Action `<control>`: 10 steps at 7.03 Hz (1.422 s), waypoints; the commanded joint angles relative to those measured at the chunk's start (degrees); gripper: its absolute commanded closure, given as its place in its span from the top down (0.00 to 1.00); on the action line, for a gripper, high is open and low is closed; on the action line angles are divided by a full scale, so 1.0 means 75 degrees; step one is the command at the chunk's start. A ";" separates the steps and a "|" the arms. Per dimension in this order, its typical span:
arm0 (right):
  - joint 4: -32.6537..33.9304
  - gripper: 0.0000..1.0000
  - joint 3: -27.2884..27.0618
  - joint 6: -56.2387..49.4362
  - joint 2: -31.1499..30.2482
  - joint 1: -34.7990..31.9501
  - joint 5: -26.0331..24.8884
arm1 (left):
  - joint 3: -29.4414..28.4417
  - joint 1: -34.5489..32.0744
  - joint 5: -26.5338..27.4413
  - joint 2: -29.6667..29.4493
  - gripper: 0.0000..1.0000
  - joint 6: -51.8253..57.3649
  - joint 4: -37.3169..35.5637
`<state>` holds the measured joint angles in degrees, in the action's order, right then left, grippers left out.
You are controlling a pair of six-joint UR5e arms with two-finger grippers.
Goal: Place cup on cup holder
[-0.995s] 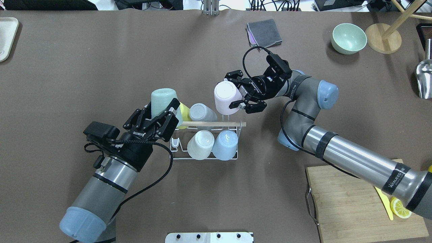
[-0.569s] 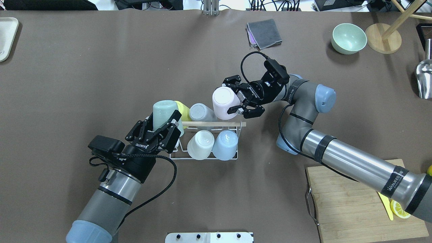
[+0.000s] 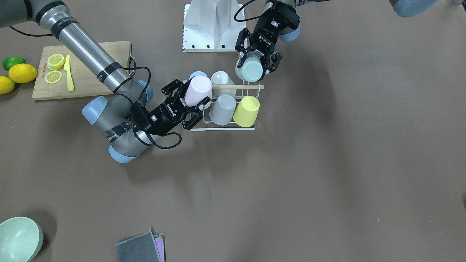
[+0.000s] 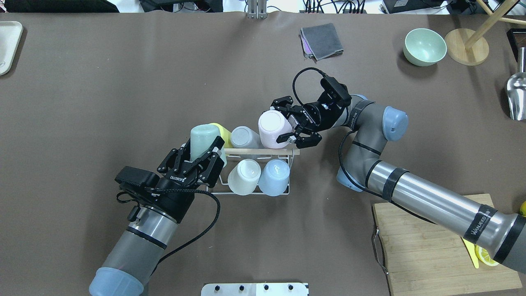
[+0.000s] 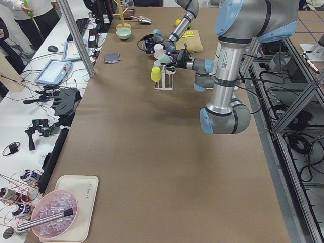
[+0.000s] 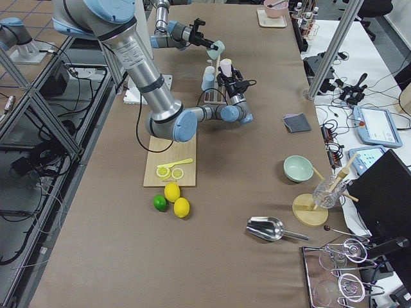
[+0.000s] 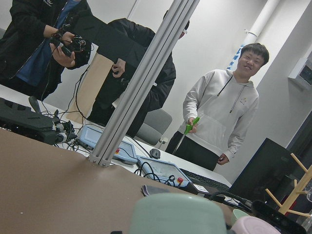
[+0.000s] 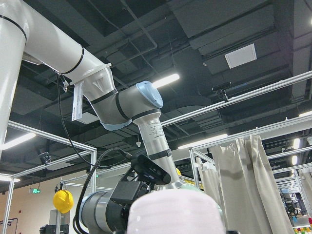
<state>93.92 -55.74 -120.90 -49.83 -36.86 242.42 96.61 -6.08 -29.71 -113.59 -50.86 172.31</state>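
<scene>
A pale pink cup (image 8: pixel 173 212) fills the bottom of my wrist view; behind it rises my left arm (image 8: pixel 155 139), grey with a blue joint cap; above, dark ceiling and strip lights (image 8: pixel 165 80); a yellow hard hat (image 8: pixel 63 201) at left; curtains (image 8: pixel 243 165) at right.

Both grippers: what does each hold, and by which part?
Left gripper holds the mint-green cup by its sides; right gripper holds the pink cup by its sides.

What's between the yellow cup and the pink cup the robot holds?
A grey cup, upside down on the cup holder, sits between the yellow cup and the pink cup. The overhead view shows it.
</scene>
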 commanded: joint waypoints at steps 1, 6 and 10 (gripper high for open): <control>0.0004 0.50 0.0002 0.0053 0.0035 0.0016 0.0009 | -0.0143 -0.0033 0.0000 -0.0019 0.17 0.0008 0.0216; 0.0016 0.99 -0.0161 0.0333 -0.0059 -0.0498 -0.0003 | -0.0272 -0.0057 0.0012 -0.0019 0.17 0.0008 0.0299; 0.0330 0.99 -0.1505 0.2075 -0.1110 -0.1342 -0.0201 | -0.0530 0.0013 0.0387 -0.0125 0.17 -0.0016 0.0381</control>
<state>94.91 -63.47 -110.04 -55.38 -45.35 241.51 93.01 -6.04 -27.27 -114.33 -50.96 174.98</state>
